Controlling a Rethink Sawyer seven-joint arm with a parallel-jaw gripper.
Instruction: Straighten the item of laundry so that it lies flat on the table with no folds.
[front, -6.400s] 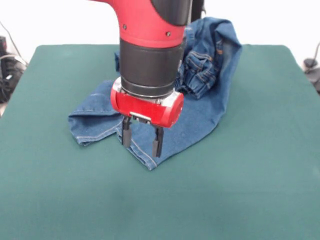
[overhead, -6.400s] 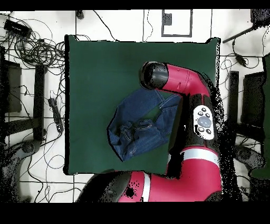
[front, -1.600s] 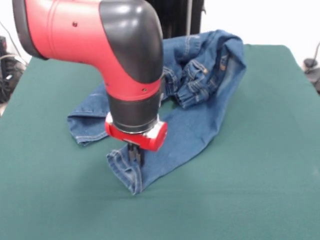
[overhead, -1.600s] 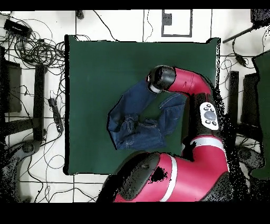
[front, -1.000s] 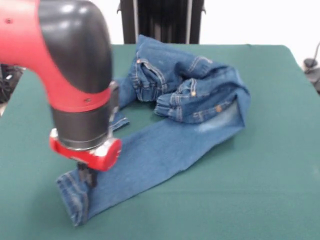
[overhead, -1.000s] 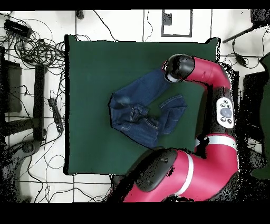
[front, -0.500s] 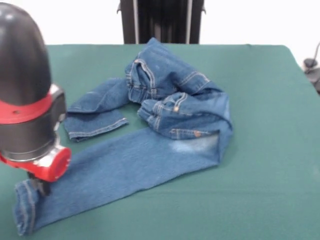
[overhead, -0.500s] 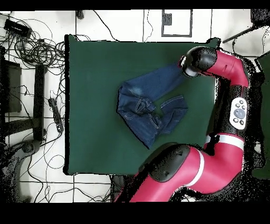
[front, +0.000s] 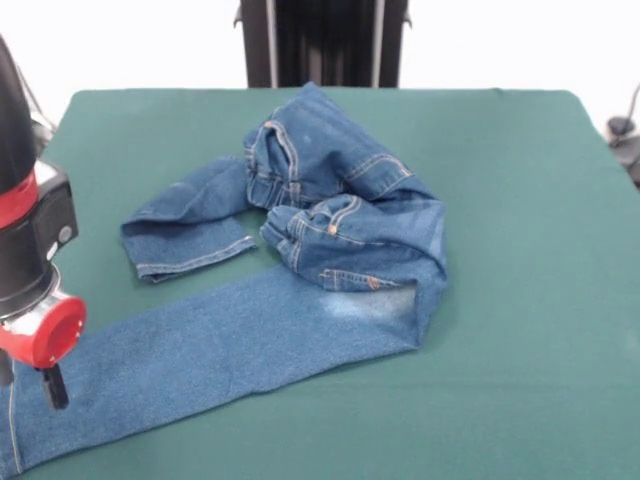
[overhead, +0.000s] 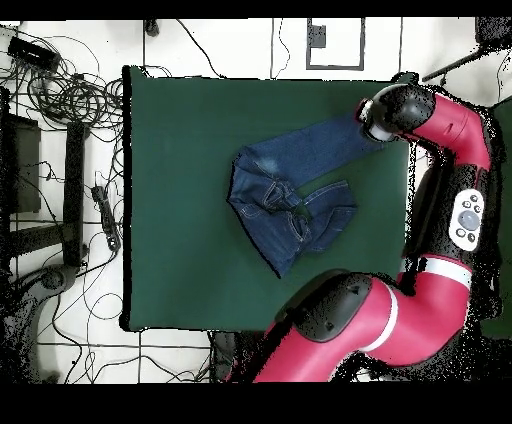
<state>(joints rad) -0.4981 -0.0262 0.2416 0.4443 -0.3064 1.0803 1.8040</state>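
Note:
The item of laundry (front: 330, 230), a small pair of blue jeans, lies bunched at the waist in the middle of the green table (front: 520, 300). One leg is drawn out flat toward the front left corner, its hem at the picture's left edge. The other leg (front: 185, 235) is folded short to the left. My gripper (front: 28, 390) stands over the stretched leg near its hem, open, with one finger (front: 52, 388) clear of the cloth and the other cut off by the edge. In the overhead view the arm's end (overhead: 385, 112) covers the gripper and the hem of the jeans (overhead: 290, 200).
The gripper is close to the table's corner (overhead: 408, 85). Cables and black gear (overhead: 60, 90) lie on the floor around the table (overhead: 180, 150). The arm's red links (overhead: 440, 250) run along the table's side.
The gripper has dragged the leg's hem further out toward the corner, pulling the jeans along. The leg now lies flat, and the gripper has gone from shut on the hem to open.

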